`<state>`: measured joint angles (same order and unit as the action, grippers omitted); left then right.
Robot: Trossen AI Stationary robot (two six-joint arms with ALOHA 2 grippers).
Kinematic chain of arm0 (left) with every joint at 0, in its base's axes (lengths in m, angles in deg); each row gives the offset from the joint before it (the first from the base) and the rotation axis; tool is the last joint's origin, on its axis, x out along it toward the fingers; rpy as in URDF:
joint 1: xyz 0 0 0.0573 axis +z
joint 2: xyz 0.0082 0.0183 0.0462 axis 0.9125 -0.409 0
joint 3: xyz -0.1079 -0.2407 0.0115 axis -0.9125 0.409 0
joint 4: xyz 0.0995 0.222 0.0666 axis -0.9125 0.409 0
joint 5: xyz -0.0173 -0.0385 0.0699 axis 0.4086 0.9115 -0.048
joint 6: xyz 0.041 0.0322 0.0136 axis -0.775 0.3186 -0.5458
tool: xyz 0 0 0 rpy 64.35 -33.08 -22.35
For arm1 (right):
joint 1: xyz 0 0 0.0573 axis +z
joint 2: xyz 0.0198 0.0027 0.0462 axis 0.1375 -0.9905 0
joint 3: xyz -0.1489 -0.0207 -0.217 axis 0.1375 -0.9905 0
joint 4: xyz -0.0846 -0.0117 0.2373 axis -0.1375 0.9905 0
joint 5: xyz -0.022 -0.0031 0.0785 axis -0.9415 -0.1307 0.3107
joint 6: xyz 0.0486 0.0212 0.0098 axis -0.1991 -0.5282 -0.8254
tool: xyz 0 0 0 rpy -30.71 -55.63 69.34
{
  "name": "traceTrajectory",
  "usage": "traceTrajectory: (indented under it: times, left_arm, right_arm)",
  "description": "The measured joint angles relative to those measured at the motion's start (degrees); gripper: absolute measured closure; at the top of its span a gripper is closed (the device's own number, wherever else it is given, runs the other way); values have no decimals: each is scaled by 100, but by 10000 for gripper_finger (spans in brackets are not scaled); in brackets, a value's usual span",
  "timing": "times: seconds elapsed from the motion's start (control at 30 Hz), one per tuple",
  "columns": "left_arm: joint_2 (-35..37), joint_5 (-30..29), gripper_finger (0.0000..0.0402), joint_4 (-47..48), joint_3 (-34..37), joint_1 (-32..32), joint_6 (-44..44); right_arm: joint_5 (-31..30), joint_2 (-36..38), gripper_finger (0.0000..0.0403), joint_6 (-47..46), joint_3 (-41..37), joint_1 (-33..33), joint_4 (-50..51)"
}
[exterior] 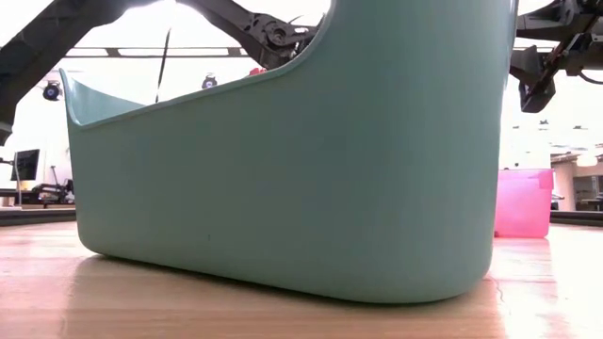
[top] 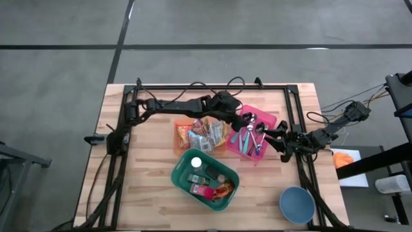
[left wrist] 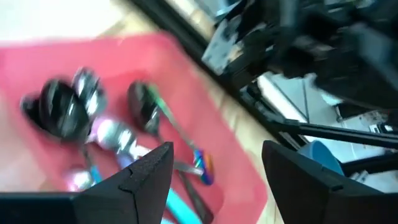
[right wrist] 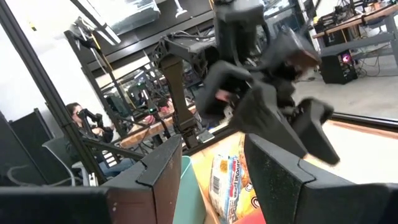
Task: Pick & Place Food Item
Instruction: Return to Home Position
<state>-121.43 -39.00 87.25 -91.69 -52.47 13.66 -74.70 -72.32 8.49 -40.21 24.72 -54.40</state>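
Note:
Several snack packets (top: 201, 134) lie heaped in an orange tray in the middle of the table; the right wrist view shows them too (right wrist: 227, 177). My left gripper (top: 243, 119) hangs open above the far-left part of the pink bin (top: 270, 122), with nothing between its fingers (left wrist: 214, 149). Below it, metal spoons (left wrist: 143, 106) lie in the pink bin (left wrist: 37, 56). My right gripper (top: 281, 138) waits at the table's right edge, open (right wrist: 211, 140) and empty.
A green bin (top: 180, 171) holding small packets and a white lid stands near the front; it fills the low view (exterior: 283, 169). A blue bowl (top: 297, 205) sits at the front right. Black frame rails run along the table's left, far and right sides.

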Motion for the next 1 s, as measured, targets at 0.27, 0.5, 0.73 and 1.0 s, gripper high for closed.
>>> traceTrajectory:
  times: [0.27, 0.5, 0.73, 1.0]
  left_arm:
    - [524, 124, 224, -142, 12, 9, -1077]
    - [1088, -209, 337, 275, 45, 11, -1497]
    - [1663, -763, 397, 1003, 51, 3, -2089]
    - [2546, -1567, 397, 1970, 104, -128, -2827]
  right_arm:
    - [1, 0, 232, -1, 0, 0, 7]
    - [-4, 4, 232, -1, 0, 0, -2]
    - [-2, 4, 232, -1, 0, 0, 0]
    - [-2, 4, 232, 0, 0, 0, 1]
